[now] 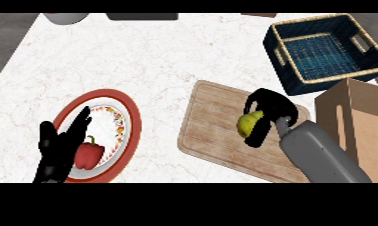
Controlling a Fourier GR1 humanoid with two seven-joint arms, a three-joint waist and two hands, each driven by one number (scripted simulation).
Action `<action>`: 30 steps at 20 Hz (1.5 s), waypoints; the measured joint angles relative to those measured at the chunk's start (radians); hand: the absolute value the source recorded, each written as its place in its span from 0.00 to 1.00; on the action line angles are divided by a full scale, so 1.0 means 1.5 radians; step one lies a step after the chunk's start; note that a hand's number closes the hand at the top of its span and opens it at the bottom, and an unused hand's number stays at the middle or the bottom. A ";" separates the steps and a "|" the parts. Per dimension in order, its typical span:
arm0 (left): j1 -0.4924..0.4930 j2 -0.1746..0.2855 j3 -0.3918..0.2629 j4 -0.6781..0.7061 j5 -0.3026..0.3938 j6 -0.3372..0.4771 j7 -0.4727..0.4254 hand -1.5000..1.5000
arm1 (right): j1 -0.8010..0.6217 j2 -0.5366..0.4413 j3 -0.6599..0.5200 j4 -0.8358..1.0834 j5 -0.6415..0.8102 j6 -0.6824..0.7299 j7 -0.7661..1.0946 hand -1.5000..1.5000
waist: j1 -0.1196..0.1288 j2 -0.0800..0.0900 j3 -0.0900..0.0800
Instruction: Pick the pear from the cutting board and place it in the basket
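A yellow-green pear [250, 123] sits in the grasp of the robot's right hand [267, 108], above the right part of a wooden cutting board [212, 135]. The pear's long axis runs roughly from the counter's near edge toward its far edge, with the far end leaning slightly right. The hand covers too much of the fruit to tell which end is the stem end. The black fingers and thumb curl round the pear from above and from the right, closed on it. It is not possible to tell whether the pear touches the board or is lifted off it.

The board, pale wood with rounded corners, lies tilted on the white marbled counter [162, 60], close to the near edge and right of the middle. Beyond it, at the counter's far right corner, stands a dark blue woven basket [285, 72] with a tan rim, well apart from the pear. A brown box [353, 115] stands just right of the board.

Near the counter's left near corner is a red-rimmed plate [111, 93] with a red bell pepper [88, 155] on it. The left hand [57, 151] rests open, fingers straight, over the plate's left rim.
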 measured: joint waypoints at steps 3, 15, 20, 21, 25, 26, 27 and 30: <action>0.002 0.002 0.010 0.005 0.004 -0.014 -0.012 0.50 | 0.003 0.008 -0.002 -0.002 0.021 0.006 -0.002 1.00 | -0.001 0.000 0.000; 0.017 -0.005 0.012 -0.010 -0.010 0.001 0.007 0.50 | 0.064 -0.054 0.139 -0.328 0.208 -0.046 -0.032 1.00 | -0.019 -0.003 0.003; 0.026 -0.002 0.021 -0.018 -0.003 -0.001 0.010 0.50 | 0.095 0.019 0.041 -0.447 0.140 -0.160 -0.035 1.00 | -0.028 -0.001 0.004; 0.029 -0.001 0.023 -0.018 -0.001 -0.004 0.003 0.50 | 0.097 0.027 0.019 -0.477 0.128 -0.175 -0.032 1.00 | -0.029 -0.001 0.003; 0.027 -0.001 0.023 -0.016 -0.004 -0.009 -0.005 0.50 | 0.074 0.033 -0.076 -0.587 0.089 -0.187 0.013 1.00 | -0.023 0.000 0.002; 0.027 0.000 0.024 -0.015 -0.004 -0.011 -0.008 0.50 | 0.067 0.029 -0.106 -0.611 0.072 -0.182 0.029 1.00 | -0.022 0.000 0.001; 0.024 -0.001 0.023 -0.014 -0.003 -0.012 -0.005 0.50 | 0.051 0.027 -0.135 -0.629 0.055 -0.174 0.053 1.00 | -0.020 0.001 0.001; 0.019 -0.005 0.022 -0.012 -0.006 -0.012 -0.004 0.50 | -0.006 0.001 -0.226 -0.664 0.012 -0.144 0.122 1.00 | -0.016 0.001 0.001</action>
